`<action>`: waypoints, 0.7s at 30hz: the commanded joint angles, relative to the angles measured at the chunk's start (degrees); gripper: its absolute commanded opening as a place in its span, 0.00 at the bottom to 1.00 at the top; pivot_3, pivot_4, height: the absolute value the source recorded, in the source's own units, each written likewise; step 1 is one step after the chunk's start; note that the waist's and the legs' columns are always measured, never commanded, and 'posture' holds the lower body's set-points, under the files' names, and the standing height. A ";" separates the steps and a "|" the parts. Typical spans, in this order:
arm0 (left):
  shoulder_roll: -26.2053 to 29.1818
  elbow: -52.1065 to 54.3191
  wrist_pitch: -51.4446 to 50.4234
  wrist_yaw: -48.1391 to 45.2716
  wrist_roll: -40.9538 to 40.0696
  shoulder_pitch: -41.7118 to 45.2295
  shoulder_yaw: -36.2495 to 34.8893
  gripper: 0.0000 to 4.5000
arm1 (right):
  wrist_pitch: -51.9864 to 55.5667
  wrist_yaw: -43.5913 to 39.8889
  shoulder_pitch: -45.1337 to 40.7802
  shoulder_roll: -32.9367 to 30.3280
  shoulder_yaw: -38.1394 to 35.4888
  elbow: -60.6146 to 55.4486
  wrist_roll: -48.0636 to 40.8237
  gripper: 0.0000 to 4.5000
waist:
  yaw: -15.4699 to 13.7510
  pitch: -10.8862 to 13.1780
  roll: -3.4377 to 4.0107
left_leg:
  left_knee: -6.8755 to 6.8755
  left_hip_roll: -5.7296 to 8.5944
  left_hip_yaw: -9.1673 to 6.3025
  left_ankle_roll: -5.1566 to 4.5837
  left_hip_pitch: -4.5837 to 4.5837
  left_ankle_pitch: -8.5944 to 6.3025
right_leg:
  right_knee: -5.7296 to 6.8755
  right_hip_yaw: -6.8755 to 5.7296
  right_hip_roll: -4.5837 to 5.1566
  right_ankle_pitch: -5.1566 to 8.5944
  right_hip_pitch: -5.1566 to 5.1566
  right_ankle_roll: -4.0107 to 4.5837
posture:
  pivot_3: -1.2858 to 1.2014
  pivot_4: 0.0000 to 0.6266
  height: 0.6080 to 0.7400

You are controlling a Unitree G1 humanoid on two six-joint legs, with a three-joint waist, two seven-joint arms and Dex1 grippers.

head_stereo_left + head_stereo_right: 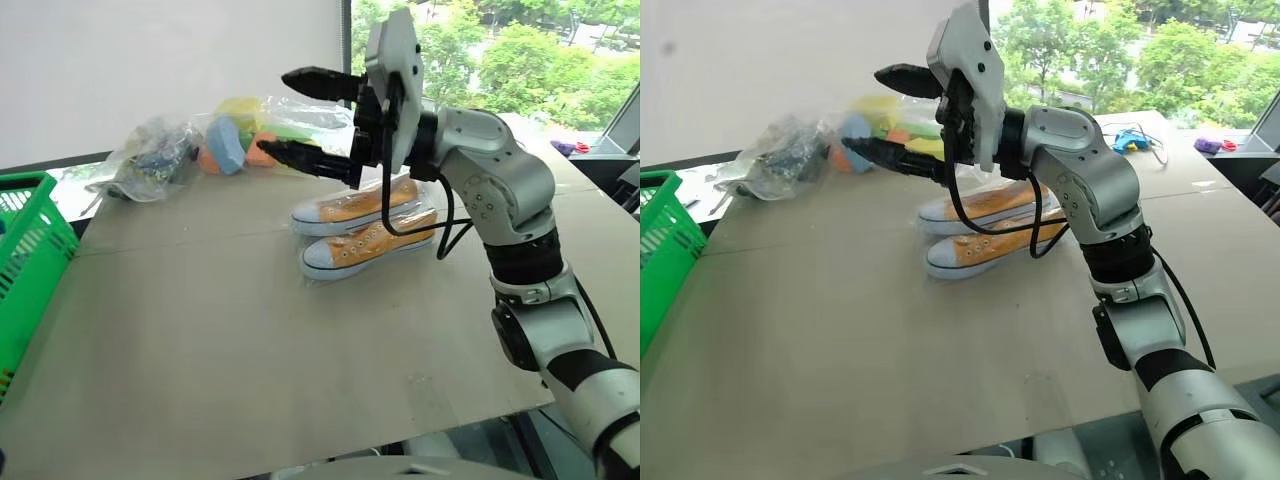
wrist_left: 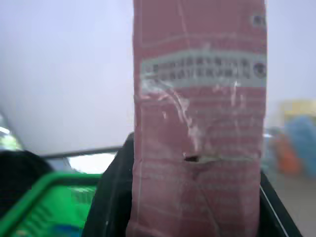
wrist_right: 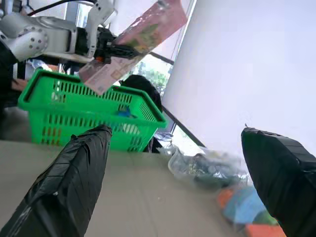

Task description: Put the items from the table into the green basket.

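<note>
Sneakers (image 1: pixel 365 228) in clear wrap are seen at the centre of the left eye view, lying on the tan table (image 1: pixel 250 350), with the right gripper (image 1: pixel 305 115) held above and just behind them, its two black fingers spread wide and empty. Behind the gripper, at the upper middle of the frame, a clear bag of colourful foam shapes (image 1: pixel 245 140) is partly hidden by the fingers, and a bag of dark bits (image 1: pixel 150 160) lies to its left. A slice of the green basket (image 1: pixel 25 260) is cut off at the left edge.

The right eye view repeats this layout; a few small objects on a far table are added at the upper right, too small to be identified.

In the left wrist view a long pink patterned box (image 2: pixel 197 123) is shown upright at the centre, clamped between the black fingers (image 2: pixel 111 197) of the left gripper (image 2: pixel 195 207); the basket rim sits at the lower left.

In the right wrist view the left gripper and box are shown from outside, at the upper left, the box tilted above the basket, in which something blue can be made out. The right gripper's spread fingers frame the lower corners.
</note>
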State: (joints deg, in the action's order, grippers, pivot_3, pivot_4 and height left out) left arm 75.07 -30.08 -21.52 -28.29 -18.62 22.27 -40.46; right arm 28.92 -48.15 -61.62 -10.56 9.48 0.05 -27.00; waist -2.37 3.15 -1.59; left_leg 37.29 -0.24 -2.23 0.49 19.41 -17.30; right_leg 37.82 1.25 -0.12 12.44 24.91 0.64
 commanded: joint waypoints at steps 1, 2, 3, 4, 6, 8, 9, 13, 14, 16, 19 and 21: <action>3.97 -12.51 13.16 -2.42 7.58 5.44 9.56 0.35 | -0.62 0.10 -1.72 0.94 -1.04 -1.44 -0.64 1.00 | -0.90 -0.14 -0.16 | 0.03 0.09 0.02 0.12 0.45 0.08 | 0.00 -0.19 0.15 -0.01 0.32 -0.01 | 0.59 0.00 1.00; 4.68 -16.69 15.59 -2.33 10.00 7.46 12.65 0.35 | -0.24 -0.35 -1.63 1.01 -0.88 -1.72 -0.91 1.00 | -1.49 -0.23 -0.31 | 0.10 0.12 0.03 0.13 0.65 0.09 | 0.04 -0.24 0.17 -0.01 0.48 -0.01 | 0.59 0.00 1.00; 5.24 -20.61 18.31 -1.84 12.23 9.57 15.30 0.35 | 0.21 -0.73 -1.47 0.95 -0.71 -2.05 -1.12 1.00 | -1.58 -0.32 -0.46 | 0.15 0.14 0.00 0.15 0.93 0.10 | 0.07 -0.31 0.17 -0.01 0.73 -0.01 | 0.59 0.00 1.00; 5.66 -24.17 19.95 -1.28 14.18 11.50 17.61 0.35 | 0.48 -1.10 -1.29 0.78 -0.51 -2.41 -1.15 1.00 | -1.59 -0.39 -0.57 | 0.18 0.25 -0.04 0.17 1.06 0.11 | 0.04 -0.38 0.14 -0.02 0.81 -0.01 | 0.59 0.00 1.00; 6.06 -30.24 21.37 -0.94 17.69 14.23 21.72 0.35 | 0.93 -1.68 -1.04 0.39 -0.20 -2.94 -1.16 1.00 | -1.53 -0.51 -0.77 | 0.25 0.19 -0.16 0.17 1.25 0.12 | 0.03 -0.50 0.16 -0.02 0.88 0.00 | 0.58 0.00 1.00; 6.46 -34.84 23.13 1.19 20.31 15.93 24.21 0.35 | 1.70 -2.08 -0.80 -0.03 0.02 -3.78 -1.32 1.00 | -1.36 -0.65 -1.02 | 0.27 0.22 -0.18 0.16 1.25 0.11 | 0.05 -0.56 0.14 -0.02 0.87 0.00 | 0.58 0.00 1.00; 6.61 -36.72 23.03 2.00 21.53 16.46 25.45 0.35 | 2.02 -2.13 -0.70 -0.23 0.10 -4.07 -1.28 1.00 | -1.17 -0.64 -1.04 | 0.30 0.21 -0.17 0.16 1.25 0.11 | 0.05 -0.56 0.14 -0.03 0.86 -0.01 | 0.57 0.00 1.00; 5.74 -40.78 21.74 -1.69 21.86 16.03 26.70 0.47 | 4.36 -3.18 0.06 -2.48 1.57 -5.41 -0.43 1.00 | -0.31 -0.65 -1.07 | 0.62 0.09 -0.28 -0.11 1.31 -0.05 | 0.18 -0.62 0.16 -0.03 0.82 -0.02 | 0.57 0.00 1.00; 5.72 -41.07 21.54 -1.56 22.02 16.16 26.99 0.53 | 4.61 -3.37 0.15 -2.83 1.82 -5.54 -0.27 1.00 | -0.10 -0.65 -1.06 | 0.71 0.09 -0.37 -0.12 1.33 -0.05 | 0.22 -0.69 0.17 -0.03 0.77 -0.02 | 0.57 0.00 1.00; 6.03 -41.04 22.20 0.97 22.60 17.29 27.45 0.73 | 4.90 -3.57 0.18 -3.17 1.84 -5.59 -0.38 1.00 | 0.16 -0.65 -1.07 | 0.93 0.09 -0.51 -0.12 1.34 -0.05 | 0.35 -0.89 0.18 -0.03 0.71 -0.01 | 0.57 0.00 1.00; 6.31 -39.79 24.33 4.77 22.63 19.98 27.05 0.99 | 5.13 -4.01 0.39 -3.54 1.89 -5.65 -0.59 1.00 | 0.15 -0.65 -1.08 | 1.03 0.09 -0.58 -0.11 1.32 -0.04 | 0.53 -0.96 0.18 -0.04 0.70 -0.01 | 0.58 0.00 1.00; 5.84 -38.13 25.84 5.58 21.77 22.65 26.36 0.99 | 5.06 -4.36 0.55 -3.71 1.84 -5.51 -0.57 1.00 | 0.06 -0.66 -1.08 | 1.08 0.10 -0.62 -0.11 1.31 -0.04 | 0.64 -1.00 0.18 -0.04 0.70 -0.01 | 0.58 0.00 1.00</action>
State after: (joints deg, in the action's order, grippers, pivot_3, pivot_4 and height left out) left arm 79.14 -71.13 2.33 -23.90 3.83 42.87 -13.05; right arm 34.04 -52.19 -60.83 -13.79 12.08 -3.78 -27.24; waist -2.31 2.49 -2.67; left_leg 38.38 -0.14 -2.86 0.38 20.71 -17.34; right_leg 38.50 0.25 0.07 12.40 25.61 0.64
